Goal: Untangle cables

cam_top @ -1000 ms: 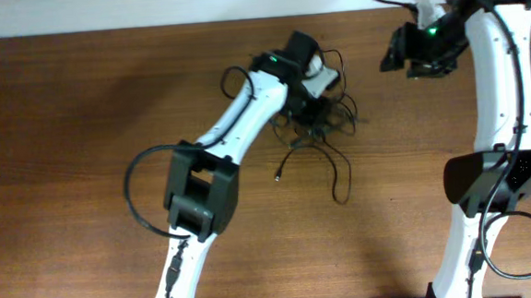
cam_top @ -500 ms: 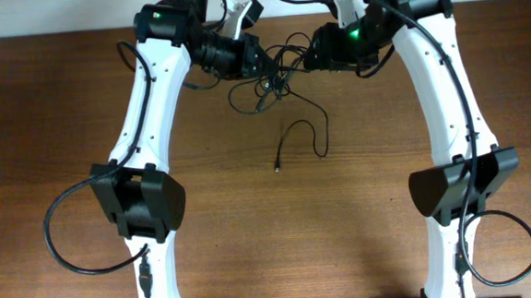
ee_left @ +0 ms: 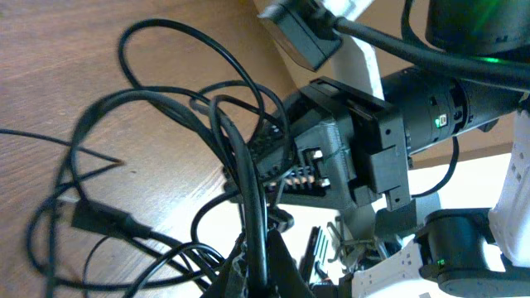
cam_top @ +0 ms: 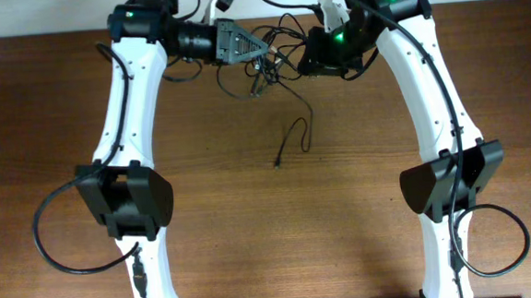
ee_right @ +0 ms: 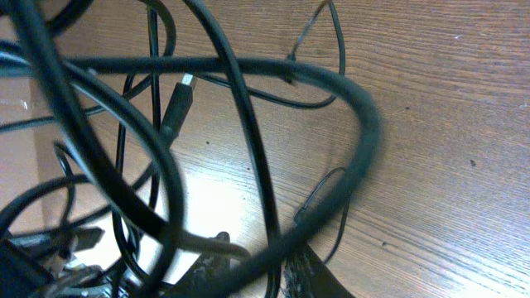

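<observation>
In the overhead view you have both arms reaching to the upper middle of the frame, where the cables (cam_top: 276, 48) hang bunched between the two grippers at the far edge of the wooden table (cam_top: 252, 233). Your left gripper (cam_top: 261, 48) points right into the bunch; in the left wrist view its fingers are pressed together at the bottom of the frame, with a black strand running straight down into them, so it is pinching the cables. Your right gripper (cam_top: 304, 61) faces it from the other side of the tangle. In the right wrist view, loops cross right in front of its fingers, blurred, and you cannot tell whether they grip anything. A silver-tipped plug (ee_right: 179, 98) hangs among those loops. One loose cord (cam_top: 296, 136) trails down toward the middle of the frame.
</observation>
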Controlling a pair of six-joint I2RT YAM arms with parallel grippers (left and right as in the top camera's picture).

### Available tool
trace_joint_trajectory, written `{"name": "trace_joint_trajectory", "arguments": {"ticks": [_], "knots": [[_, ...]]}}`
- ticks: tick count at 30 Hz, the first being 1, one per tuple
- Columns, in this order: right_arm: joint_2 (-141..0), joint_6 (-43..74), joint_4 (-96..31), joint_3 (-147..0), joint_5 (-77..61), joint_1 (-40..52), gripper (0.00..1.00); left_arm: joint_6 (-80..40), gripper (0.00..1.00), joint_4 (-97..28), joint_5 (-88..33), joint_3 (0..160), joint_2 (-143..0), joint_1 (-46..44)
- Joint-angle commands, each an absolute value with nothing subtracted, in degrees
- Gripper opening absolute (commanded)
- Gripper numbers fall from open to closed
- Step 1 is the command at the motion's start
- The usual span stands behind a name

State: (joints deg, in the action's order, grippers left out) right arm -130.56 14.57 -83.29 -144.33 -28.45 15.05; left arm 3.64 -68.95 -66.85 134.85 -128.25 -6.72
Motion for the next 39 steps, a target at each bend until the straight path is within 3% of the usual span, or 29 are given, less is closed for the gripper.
{"name": "trace_joint_trajectory", "arguments": {"ticks": [1,5,11,16,18,22,27,29,34,39], "knots": [[-131.22,13.78,-84.84,-144.55,-26.13,14.59,0.21,4.78,0.00,-68.69,-64.36,135.44,-127.46,-3.53],[-131.24,13.78,-87.92,-144.55,-20.25,14.66,0.16,4.78,0.00,-68.99,-60.18,135.44,-127.46,-1.61],[-131.33,13.52,-89.08,-144.55,-20.38,14.66,0.17,4.78,0.02,-69.52,-57.12,135.44,-127.48,-1.69],[-131.33,11.03,-85.65,-144.55,-29.52,14.72,0.43,4.78,0.00,-73.47,-50.89,135.24,-127.48,-3.01],[-131.33,11.44,-84.55,-144.55,-31.77,14.72,0.47,4.80,0.00,-74.74,-49.01,135.22,-127.48,-4.47],[-131.33,11.38,-84.58,-144.55,-32.01,14.72,0.48,5.06,0.00,-76.23,-46.81,135.22,-127.48,-5.26],[-131.33,0.95,-88.18,-144.55,-34.33,14.76,0.48,19.35,0.00,-83.92,-45.56,135.22,-127.48,-4.75],[-130.78,-1.98,-90.32,-144.70,-34.26,14.66,0.41,21.76,0.00,-85.58,-45.65,135.22,-127.48,-4.73],[-125.01,-1.93,-91.90,-144.73,-33.85,14.50,0.41,26.33,0.00,-88.07,-46.24,135.22,-125.97,-4.89],[-123.13,3.77,-97.30,-143.61,-20.27,14.61,0.45,26.26,0.00,-89.73,-44.86,134.67,-124.95,-5.63]]}}
